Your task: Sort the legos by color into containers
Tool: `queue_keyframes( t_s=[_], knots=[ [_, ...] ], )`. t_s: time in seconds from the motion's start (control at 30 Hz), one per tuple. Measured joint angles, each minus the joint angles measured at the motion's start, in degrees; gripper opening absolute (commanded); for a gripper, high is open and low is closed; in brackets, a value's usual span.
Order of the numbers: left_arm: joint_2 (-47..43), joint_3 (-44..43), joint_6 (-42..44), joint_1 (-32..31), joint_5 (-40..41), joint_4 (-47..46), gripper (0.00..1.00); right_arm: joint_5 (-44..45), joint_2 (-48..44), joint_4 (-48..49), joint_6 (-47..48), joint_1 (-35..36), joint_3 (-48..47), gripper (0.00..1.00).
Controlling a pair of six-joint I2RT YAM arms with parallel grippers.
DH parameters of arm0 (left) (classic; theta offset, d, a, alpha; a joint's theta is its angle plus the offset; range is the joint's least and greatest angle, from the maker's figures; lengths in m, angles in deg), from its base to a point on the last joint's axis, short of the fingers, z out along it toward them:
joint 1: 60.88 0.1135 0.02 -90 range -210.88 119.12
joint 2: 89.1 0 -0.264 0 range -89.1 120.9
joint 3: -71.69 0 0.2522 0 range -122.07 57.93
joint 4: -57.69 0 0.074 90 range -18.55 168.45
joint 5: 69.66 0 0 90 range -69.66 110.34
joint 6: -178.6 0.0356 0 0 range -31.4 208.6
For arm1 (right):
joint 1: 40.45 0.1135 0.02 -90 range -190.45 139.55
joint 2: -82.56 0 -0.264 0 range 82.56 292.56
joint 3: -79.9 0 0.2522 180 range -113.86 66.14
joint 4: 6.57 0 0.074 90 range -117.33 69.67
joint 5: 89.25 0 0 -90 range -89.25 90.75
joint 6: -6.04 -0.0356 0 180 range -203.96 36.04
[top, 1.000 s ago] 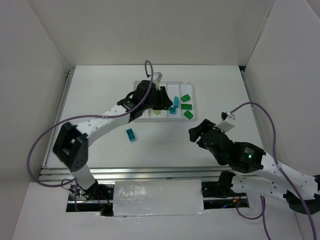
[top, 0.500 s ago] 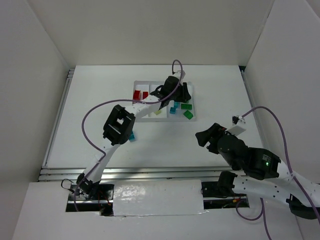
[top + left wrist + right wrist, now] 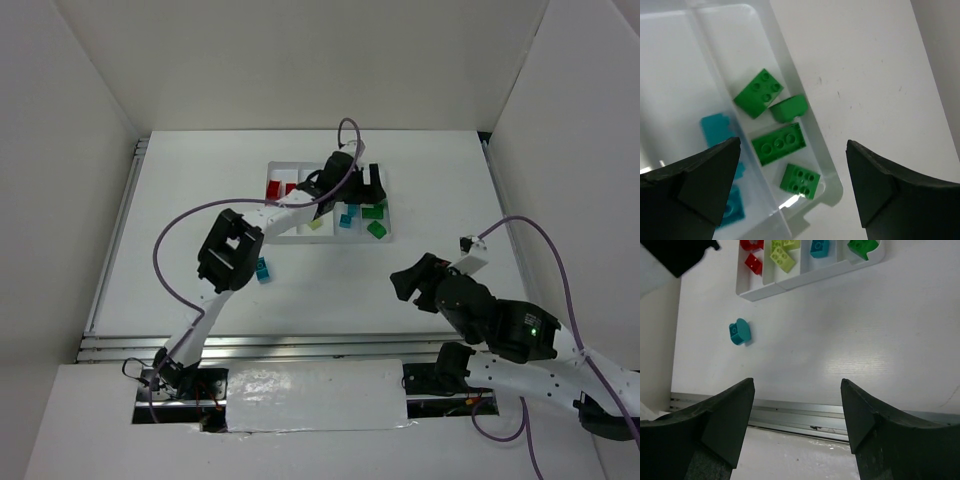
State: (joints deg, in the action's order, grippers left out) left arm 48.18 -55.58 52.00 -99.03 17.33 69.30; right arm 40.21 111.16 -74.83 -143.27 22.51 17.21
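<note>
Evidently the left gripper (image 3: pixel 793 148), shut a moment ago, now stands wide and empty over the end compartment of the shallow white plastic tray (image 3: pixel 790 282), where four green plastic bricks (image 3: pixel 779 144) lie. Release judged complete. One rounded cyan plastic brick (image 3: pixel 740 332) remains on the desk (image 3: pixel 840 340). The right gripper (image 3: pixel 797 385) is part open and empty.

I see the tray (image 3: pixel 810 274) lying toward the far side of the table (image 3: pixel 200 200), about midway across. My left gripper (image 3: pixel 366 187) hangs over the tray's right end, above the rightmost compartment (image 3: pixel 730 40), where four bricks (image 3: pixel 779 143) lie close together. More bricks (image 3: pixel 720 127) lie in the compartment just left of it, and the two compartments further left hold bricks too. A lone brick (image 3: pixel 262 269) lies on the table before the tray's left end, apart from it. My right gripper (image 3: pixel 404 279) sits nearer to me, right of the tray, well apart
</note>
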Motion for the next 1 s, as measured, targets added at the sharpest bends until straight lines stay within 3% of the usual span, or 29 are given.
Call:
queue_keyframes(
  t_s=[0.1, 0.23, 0.43, 0.7, 1.0],
  knots=[
    [-6.9, 2.1, -0.7, 0.0, 6.1, 7.1, 0.99, -0.5, 1.0, 0.3, 0.7, 0.0, 0.5, 0.77],
    [-20.3, 5.5, -5.3, -0.1, 20.2, 19.9, 0.99, -1.5, 3.8, 1.6, 2.2, 0.0, 0.6, 0.79],
    [-41.5, 23.1, -14.7, 0.3, 34.8, 34.1, 1.00, -3.6, 6.0, 4.8, 3.9, 0.0, 1.2, 0.79],
    [-48.9, 44.3, -19.6, 0.4, 36.1, 40.8, 0.99, -6.7, 8.0, 8.3, 4.9, 0.0, 2.6, 0.79],
    [-49.0, 51.2, -20.8, 1.4, 34.7, 37.0, 0.94, -9.7, 10.0, 10.8, 5.3, 0.0, 4.3, 0.79]
  ],
)
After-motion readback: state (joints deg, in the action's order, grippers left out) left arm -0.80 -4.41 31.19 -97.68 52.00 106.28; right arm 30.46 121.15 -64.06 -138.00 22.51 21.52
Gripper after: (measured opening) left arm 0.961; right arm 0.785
